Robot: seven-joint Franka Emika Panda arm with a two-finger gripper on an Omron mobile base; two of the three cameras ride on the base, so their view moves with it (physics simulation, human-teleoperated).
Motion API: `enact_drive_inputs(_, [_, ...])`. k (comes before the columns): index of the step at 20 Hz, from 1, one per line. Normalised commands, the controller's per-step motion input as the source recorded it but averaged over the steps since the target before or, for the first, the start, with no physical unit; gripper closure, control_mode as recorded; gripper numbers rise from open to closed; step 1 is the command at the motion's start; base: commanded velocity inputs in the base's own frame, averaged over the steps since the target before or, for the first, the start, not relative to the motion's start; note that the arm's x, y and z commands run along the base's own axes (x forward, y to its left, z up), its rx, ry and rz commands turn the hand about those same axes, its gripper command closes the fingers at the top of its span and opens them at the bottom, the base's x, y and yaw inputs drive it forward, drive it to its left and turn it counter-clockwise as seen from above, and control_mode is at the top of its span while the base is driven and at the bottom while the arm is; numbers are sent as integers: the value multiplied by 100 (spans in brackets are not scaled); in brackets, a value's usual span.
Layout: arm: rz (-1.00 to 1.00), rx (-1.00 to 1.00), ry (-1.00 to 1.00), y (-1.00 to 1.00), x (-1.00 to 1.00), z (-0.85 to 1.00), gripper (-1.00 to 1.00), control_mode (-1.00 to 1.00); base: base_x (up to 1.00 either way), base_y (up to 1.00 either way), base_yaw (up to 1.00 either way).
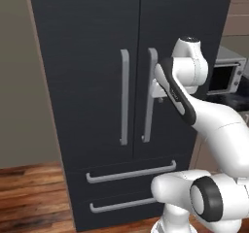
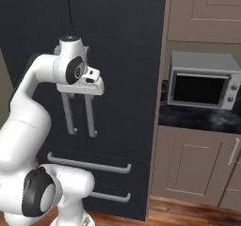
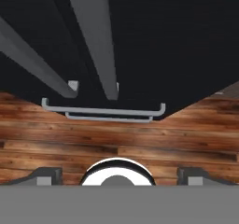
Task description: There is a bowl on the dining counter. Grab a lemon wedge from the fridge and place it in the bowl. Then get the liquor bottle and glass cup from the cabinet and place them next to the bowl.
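Note:
The black fridge [image 1: 97, 33] [image 2: 122, 32] stands shut, with both doors closed. My gripper [image 1: 158, 97] [image 2: 80, 95] hangs just in front of the right door, close beside its grey vertical handle [image 1: 148, 101] [image 2: 89, 117], and points down along the door. In the hand view the gripper [image 3: 120, 175] is open, its fingertips [image 3: 46, 175] far apart and holding nothing. Both door handles [image 3: 95, 36] run down toward the floor there. The lemon wedge, bowl, liquor bottle and glass cup are out of view.
Two drawer handles [image 1: 131, 173] cross the fridge's lower front. Right of the fridge a microwave [image 2: 202, 79] sits on a dark counter [image 2: 197, 119], with closed beige cabinets [image 2: 202, 13] above and below. The wooden floor [image 1: 29, 193] lies left of the fridge.

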Motion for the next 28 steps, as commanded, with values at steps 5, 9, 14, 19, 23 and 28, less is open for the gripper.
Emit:
enact_drive_inputs(5, [0,0,0,0,0,0,-100,100,-42,41,0])
enact_drive_inputs(9, [0,0,0,0,0,0,-100,100,-15,27,0])
enact_drive_inputs(14, [0,0,0,0,0,0,-100,100,0,20,0])
enact_drive_inputs(19, [0,0,0,0,0,0,-100,100,-17,16,0])
enact_drive_inputs(23, [0,0,0,0,0,0,-100,100,-23,22,0])
enact_drive_inputs(28, [0,0,0,0,0,0,-100,100,-27,21,0])
